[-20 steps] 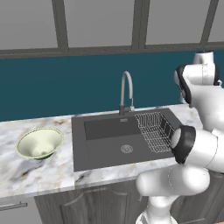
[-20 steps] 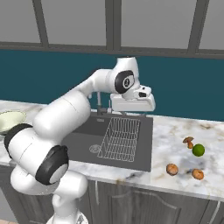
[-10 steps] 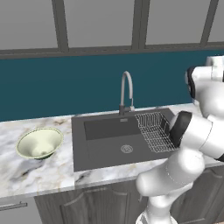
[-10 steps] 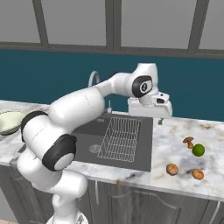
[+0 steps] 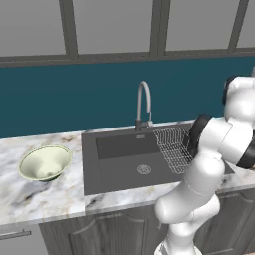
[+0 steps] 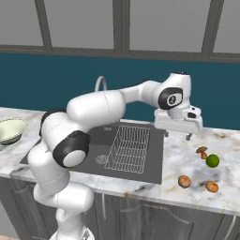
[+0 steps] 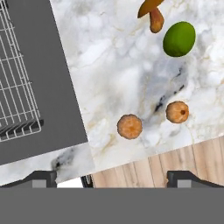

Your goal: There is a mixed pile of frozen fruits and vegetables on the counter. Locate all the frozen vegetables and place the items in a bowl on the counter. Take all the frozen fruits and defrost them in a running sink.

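The pile lies on the white marble counter right of the sink. It holds a green ball, a brown mushroom piece and two round orange fruits. My gripper hovers open above the counter between the sink's right edge and the pile, with nothing between its fingers. The pale green bowl stands far left of the sink and holds nothing.
A wire rack fills the sink's right half, and a curved silver faucet rises behind the basin. The counter's front edge runs close to the orange fruits, with wooden floor beyond it.
The arm has swung right, from over the wire rack to over the counter beside the pile. The gripper stayed open.
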